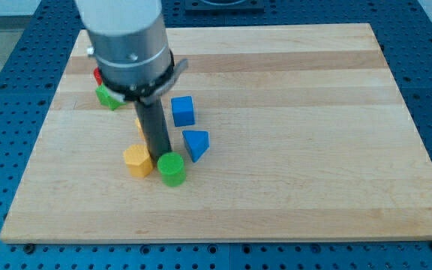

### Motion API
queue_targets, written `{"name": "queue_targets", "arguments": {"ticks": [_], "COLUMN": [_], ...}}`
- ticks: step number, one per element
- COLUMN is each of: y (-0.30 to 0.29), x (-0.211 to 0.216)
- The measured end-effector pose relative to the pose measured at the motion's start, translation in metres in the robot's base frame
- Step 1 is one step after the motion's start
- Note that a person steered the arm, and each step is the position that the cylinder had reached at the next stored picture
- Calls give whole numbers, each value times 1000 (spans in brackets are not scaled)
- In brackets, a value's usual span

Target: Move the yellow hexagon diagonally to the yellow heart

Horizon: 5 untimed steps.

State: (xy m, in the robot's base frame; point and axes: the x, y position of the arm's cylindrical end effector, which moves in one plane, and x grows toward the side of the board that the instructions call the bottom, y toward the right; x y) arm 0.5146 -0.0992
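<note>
The arm is coming in from the view's top left, its grey cylindrical body [126, 37] at the top, left of centre, upper part cut off by the frame edge. A straight dark rod [156, 127] is hanging down from it, near vertical. The tip [160, 155] is sitting on the wooden board [313, 150], wedged between the yellow hexagon [137, 160] and the green cylinder [172, 169]; contact with either looks likely, but it is too close to tell. No jaws on this tool, it is just a bare rod holding nothing.

The yellow hexagon is lying toward the view's bottom left of the board, just left of the tip. The green cylinder is sitting just right of and below the tip. A blue cube [183, 110] is standing right of the rod, and a blue triangular block [196, 143] below it, both apart from the rod.

No readable writing or labels anywhere.

Hidden: a small yellow piece [138, 125] is peeking out left of the rod, shape unclear. A green star-shaped block is partly covered by the arm body, and a red block is mostly covered, shape not made out.
</note>
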Motion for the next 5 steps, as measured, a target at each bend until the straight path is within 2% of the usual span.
{"name": "queue_targets", "arguments": {"ticks": [2, 4, 5], "y": [18, -15, -24], "x": [6, 23, 51]}}
